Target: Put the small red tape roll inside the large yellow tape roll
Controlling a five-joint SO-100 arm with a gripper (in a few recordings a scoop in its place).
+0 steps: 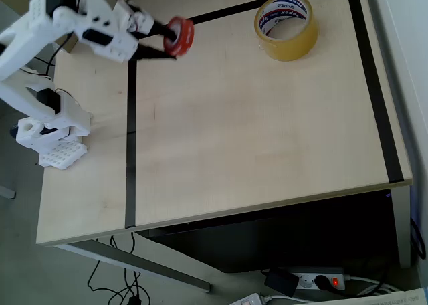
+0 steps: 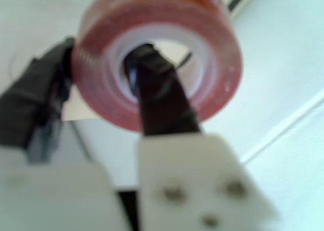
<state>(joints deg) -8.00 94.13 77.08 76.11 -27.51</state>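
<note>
The small red tape roll (image 1: 179, 35) is up off the table in your gripper (image 1: 168, 41), at the upper left of the overhead view, over the pale wooden table (image 1: 267, 151) near a black tape line (image 1: 131, 138). The jaws are closed on the ring's wall: in the wrist view one dark finger (image 2: 157, 97) runs through the whitish core of the small red tape roll (image 2: 157, 53) and the other finger (image 2: 45, 104) presses on the outside at the left. That is a sound place to hold it, since the wall is pinched between the two pads and the ring cannot easily slide off sideways.

Judge it as light and fairly stiff: a wound roll on a hard core should not crush under this grip. Its outer face looks glossy, so it may be a little slippery, and with only one side of the wall held it could pivot around the fingers if you swing fast. In the overhead view it appears to hang on edge rather than flat.

The large yellow tape roll (image 1: 286, 25) lies flat at the upper right of the overhead view, well apart from your gripper, with its printed white core open upward. The opening looks wide enough for the red roll, but you will likely need to tip the red roll closer to flat before you let go, or it may catch on the yellow rim and roll away.
</note>
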